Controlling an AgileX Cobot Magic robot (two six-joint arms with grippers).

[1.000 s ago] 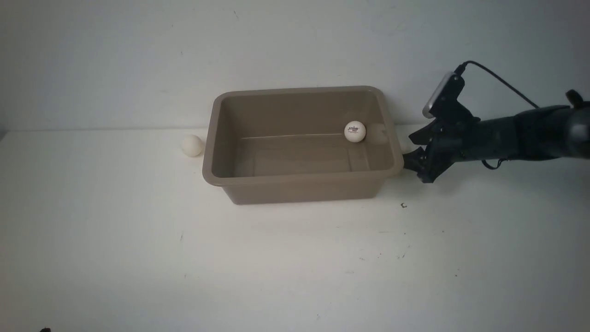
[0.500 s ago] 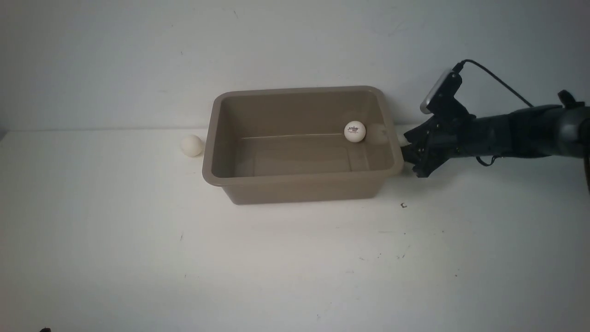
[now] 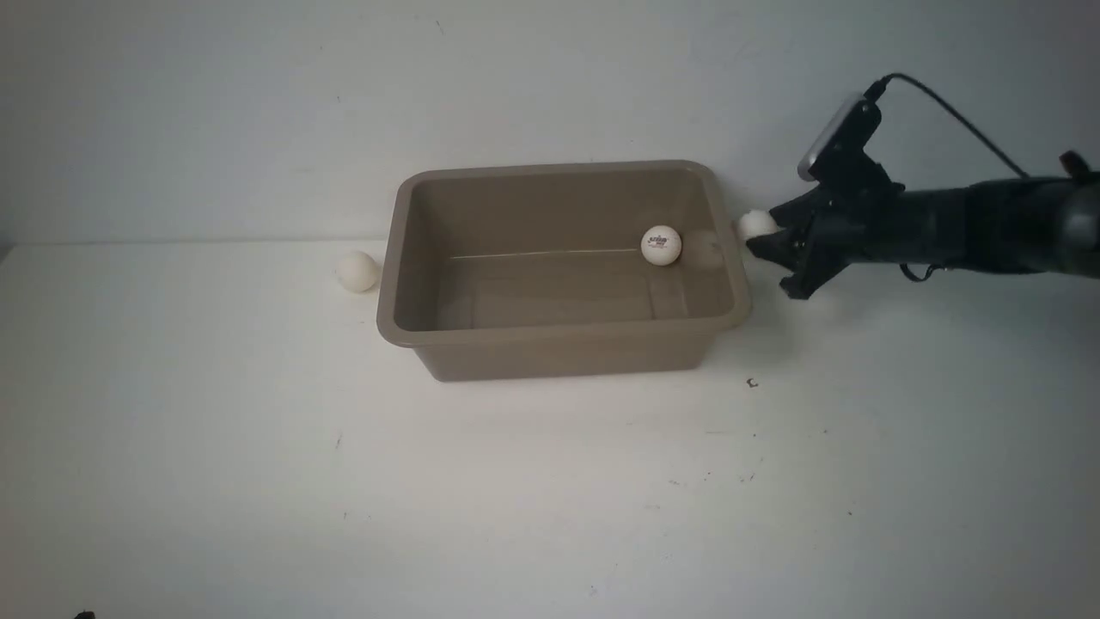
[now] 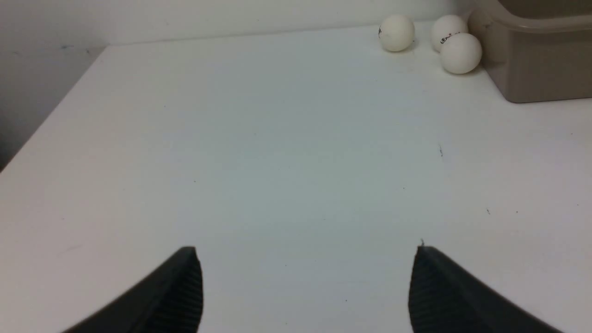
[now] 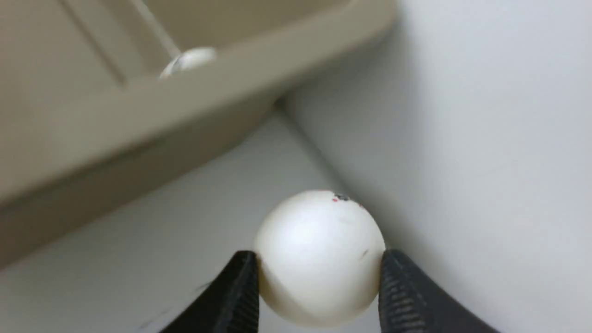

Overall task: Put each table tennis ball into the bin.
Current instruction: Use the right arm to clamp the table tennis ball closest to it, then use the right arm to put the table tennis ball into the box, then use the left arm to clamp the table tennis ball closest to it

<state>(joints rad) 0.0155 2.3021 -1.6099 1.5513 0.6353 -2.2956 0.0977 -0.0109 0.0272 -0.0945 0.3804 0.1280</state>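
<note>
A bin (image 3: 559, 335) sits at the far edge of the bench (image 3: 550, 499), near the wall (image 3: 550, 77), with one ball (image 3: 661, 245) inside it, towards its right end. Three more balls, (image 4: 397, 33) (image 4: 448, 32) (image 4: 461, 53), lie on the bench by the far edge, to the left of the bin, two of them close beside its left end and the third a little further left. Another ball (image 3: 758, 224) is up off the bench, just right of the bin's right rim, between the fingertips (image 5: 240, 286) of the right gripper (image 5: 319, 273).

White ball (image 3: 758, 225) in the right hand (image 3: 776, 236).
</note>
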